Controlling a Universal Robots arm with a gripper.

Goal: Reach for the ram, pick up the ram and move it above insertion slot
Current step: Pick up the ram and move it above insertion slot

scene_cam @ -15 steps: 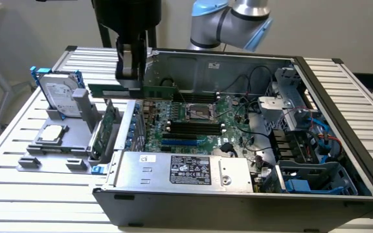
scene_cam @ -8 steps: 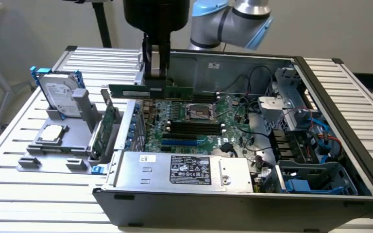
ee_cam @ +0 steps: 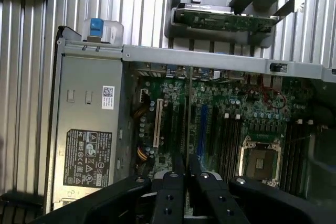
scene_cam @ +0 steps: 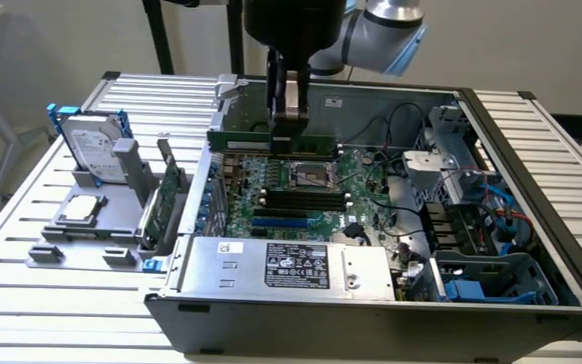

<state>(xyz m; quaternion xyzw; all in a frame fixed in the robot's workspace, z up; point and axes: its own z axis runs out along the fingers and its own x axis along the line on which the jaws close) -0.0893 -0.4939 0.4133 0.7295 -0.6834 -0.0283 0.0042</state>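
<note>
Ram (scene_cam: 270, 142), a long green stick, hangs level above the motherboard (scene_cam: 301, 189) of the open computer case (scene_cam: 533, 227), pinched on its upper edge by the hand (scene_cam: 289, 125), whose fingers (ee_cam: 173, 192) are clenched on it. From the exterior view's left: a silver hard drive (scene_cam: 94, 148) stands upright in a grey holder (scene_cam: 79, 227) on the slatted desk (scene_cam: 28, 303), just beside a processor (scene_cam: 76, 208) lying flat, then a green expansion card (scene_cam: 170, 189) standing on edge beside the case wall. Below the held stick lie the empty processor socket (scene_cam: 314, 174) and the black memory slots (scene_cam: 301, 201). Nearer the camera sits the labelled power supply (scene_cam: 291, 265). On the exterior view's right, a drive cage (scene_cam: 483, 277) and cables fill the case.
</note>
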